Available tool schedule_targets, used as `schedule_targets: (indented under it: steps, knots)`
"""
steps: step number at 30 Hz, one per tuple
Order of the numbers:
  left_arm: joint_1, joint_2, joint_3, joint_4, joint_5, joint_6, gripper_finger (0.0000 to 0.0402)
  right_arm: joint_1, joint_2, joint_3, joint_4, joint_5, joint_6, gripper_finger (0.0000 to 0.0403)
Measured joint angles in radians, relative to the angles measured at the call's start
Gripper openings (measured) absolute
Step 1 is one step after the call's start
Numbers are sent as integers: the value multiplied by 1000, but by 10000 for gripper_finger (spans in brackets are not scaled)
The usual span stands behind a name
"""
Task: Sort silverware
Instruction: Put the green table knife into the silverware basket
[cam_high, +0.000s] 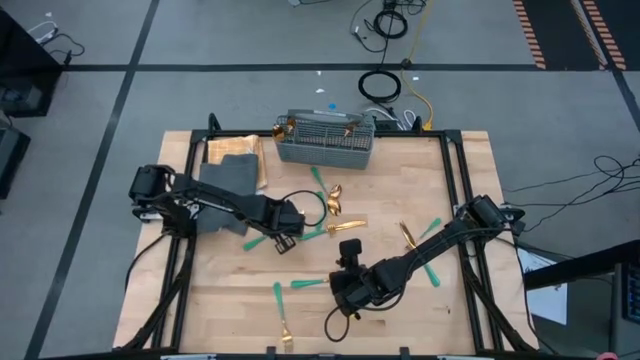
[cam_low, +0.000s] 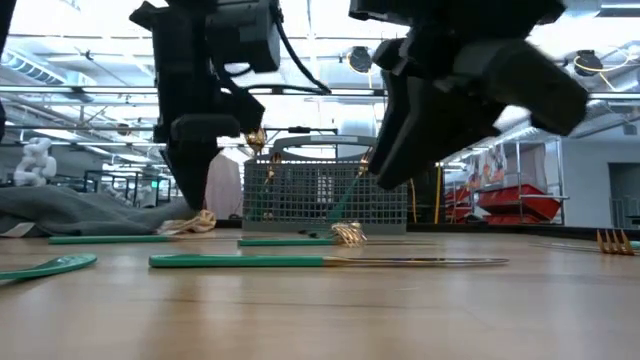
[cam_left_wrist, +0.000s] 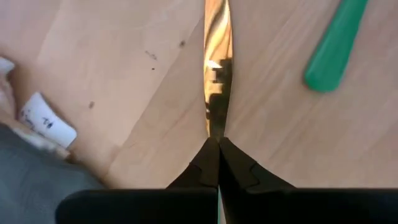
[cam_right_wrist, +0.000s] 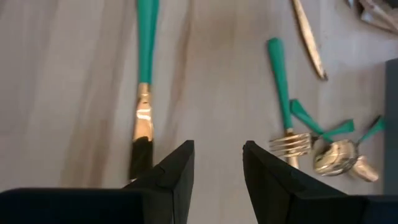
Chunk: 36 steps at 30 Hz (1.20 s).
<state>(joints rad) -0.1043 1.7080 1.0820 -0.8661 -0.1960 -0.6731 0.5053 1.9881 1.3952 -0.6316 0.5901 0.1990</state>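
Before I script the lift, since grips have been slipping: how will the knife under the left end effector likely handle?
The knife looks stiff, thin polished metal, so probably slippery. The left end effector is shut and empty above it; once gripped, it may pivot or slide out. It seems light and, lying flat, unlikely to roll.

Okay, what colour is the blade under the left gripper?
Shiny gold; the knife blade shows best in the left wrist view.

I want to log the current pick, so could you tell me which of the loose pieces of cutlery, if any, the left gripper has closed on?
None: the left gripper is shut but empty above the knife's gold blade beside the grey cloth, and the other pieces lie free too.
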Motion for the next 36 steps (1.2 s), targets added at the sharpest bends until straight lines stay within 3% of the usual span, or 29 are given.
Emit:
schedule_targets:
  steps: [7, 17, 21, 24, 29, 36]
  knots:
    - [-2, -131, 0, -158, 59, 1, 25, -66, 0, 0, 100, 5, -155, 130]
    - [-51, -354, 2, -348, 130, -60, 58, -261, 0, 0, 358, -205, -375, 210]
    - [-62, -382, 2, -384, 101, -147, 59, -345, 0, 0, 472, -209, -417, 237]
    - [-62, -379, 2, -351, 90, -149, 59, -414, 0, 0, 514, -291, -431, 239]
    - [-62, -349, -32, -259, 46, -135, 59, -505, 0, 0, 404, -348, -389, 234]
    - [-68, -325, -195, -122, 23, -213, 59, -555, -5, 0, 238, -565, -362, 234]
